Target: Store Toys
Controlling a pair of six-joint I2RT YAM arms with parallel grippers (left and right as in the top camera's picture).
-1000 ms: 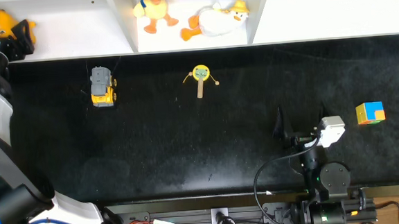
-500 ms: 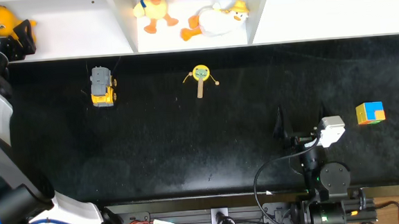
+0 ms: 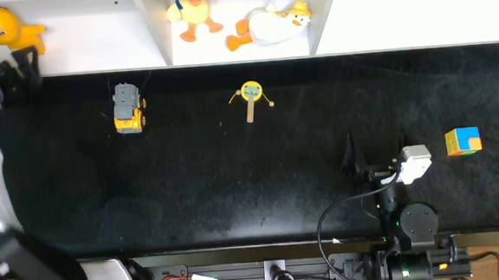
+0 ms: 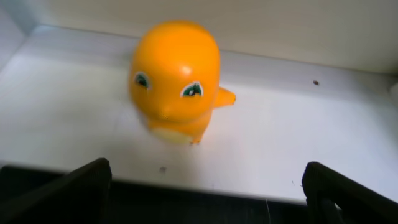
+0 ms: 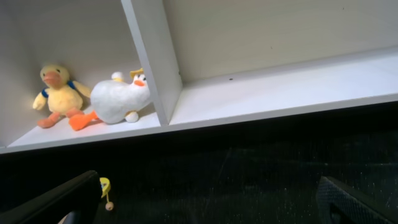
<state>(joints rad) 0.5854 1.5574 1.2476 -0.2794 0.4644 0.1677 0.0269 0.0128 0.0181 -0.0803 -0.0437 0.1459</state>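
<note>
The left tool [image 4: 208, 202] has drawn back from the rounded orange plastic toy figure [image 4: 176, 81], which a second ago sat between its fingers. The figure now stands upright and free on the floor of the left compartment of the white shelf [image 4: 298, 143]. The tool hangs spread just in front of the shelf's edge, pinching nothing. That toy looks stored, so the left arm seems free for the next one.

The middle compartment holds a yellow plush duck [image 3: 193, 6] with a white plush duck [image 3: 268, 24] lying just beside it.

Three toys lie on the black surface [image 3: 235, 184] where they lay before, none of them stored yet. At the left is a yellow-and-grey toy truck [image 3: 127, 107]. Near the middle is a small round yellow rattle on a wooden stick [image 3: 250, 99]. Well apart at the right is a multicoloured cube block [image 3: 462, 141]. The right tool [image 3: 376, 154] has not stirred. It sits between rattle and cube, nearer the front edge, with its fingers spread and nothing in them.

Cables and the arm bases run along the near edge.
</note>
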